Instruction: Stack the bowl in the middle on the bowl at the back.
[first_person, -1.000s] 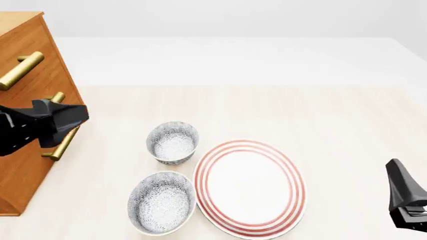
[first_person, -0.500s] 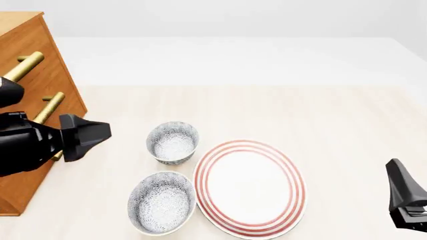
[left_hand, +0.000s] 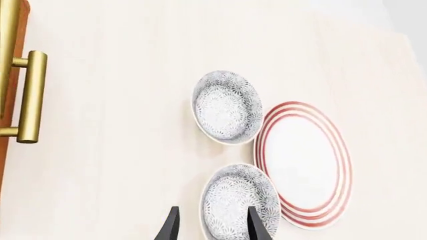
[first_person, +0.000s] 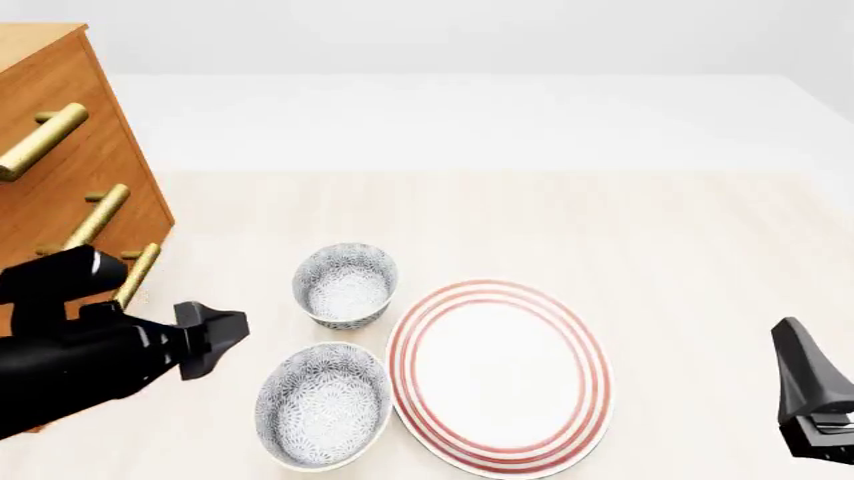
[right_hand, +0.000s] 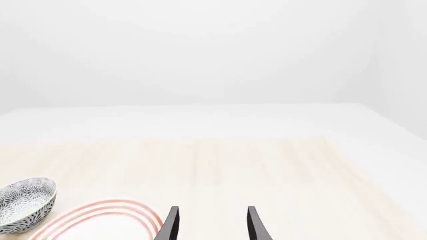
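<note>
Sitting near the table's front edge, the wide bowl (first_person: 323, 405) touches the plate (first_person: 499, 374), with the deep bowl (first_person: 346, 284) just behind it. It lies just right of the left gripper (first_person: 220, 338), whose jaws stand apart, empty; the right gripper (first_person: 810, 390), also parted, is well away.

A pale wood-grain table (first_person: 667, 230) runs back to a plain white wall (first_person: 467, 35) under soft, even light. A brown wooden cabinet (first_person: 60, 190) with brass bar handles (first_person: 40, 140) stands behind the left hand (first_person: 220, 335).
</note>
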